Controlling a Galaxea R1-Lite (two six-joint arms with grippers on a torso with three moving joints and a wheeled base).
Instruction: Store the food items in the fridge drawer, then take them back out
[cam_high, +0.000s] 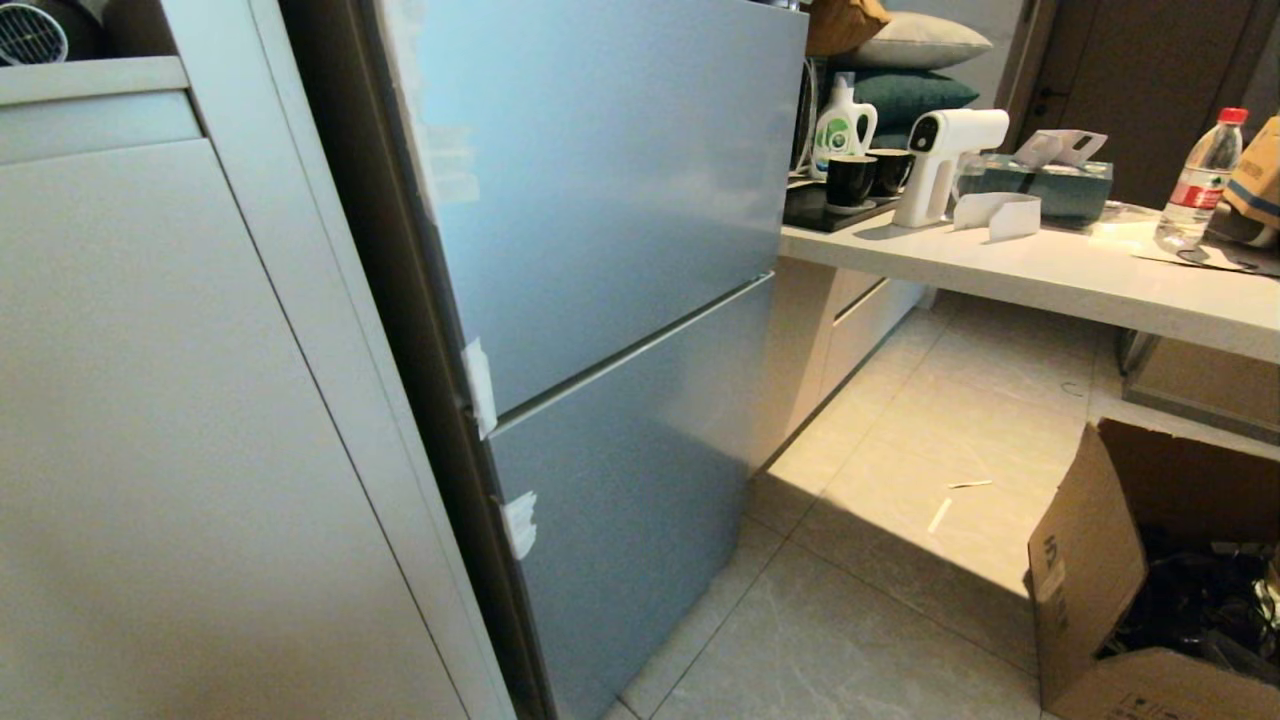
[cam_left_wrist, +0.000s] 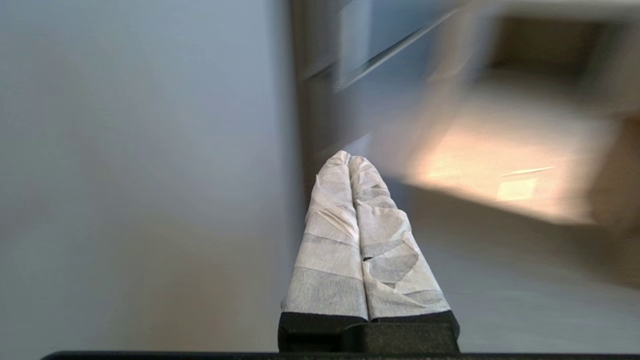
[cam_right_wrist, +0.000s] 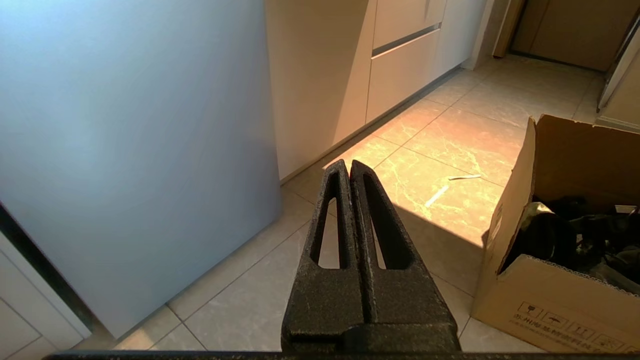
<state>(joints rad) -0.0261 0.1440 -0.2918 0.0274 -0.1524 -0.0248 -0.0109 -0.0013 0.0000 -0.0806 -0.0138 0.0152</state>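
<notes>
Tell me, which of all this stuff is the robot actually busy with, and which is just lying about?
Part of the job:
- silver fridge, shut; its drawer and the food are not in view
- left claw, shut, empty
- right claw, shut, empty

Just lying about:
- cardboard box
- water bottle
- white detergent bottle
- black cups
- tissue box
- counter
</notes>
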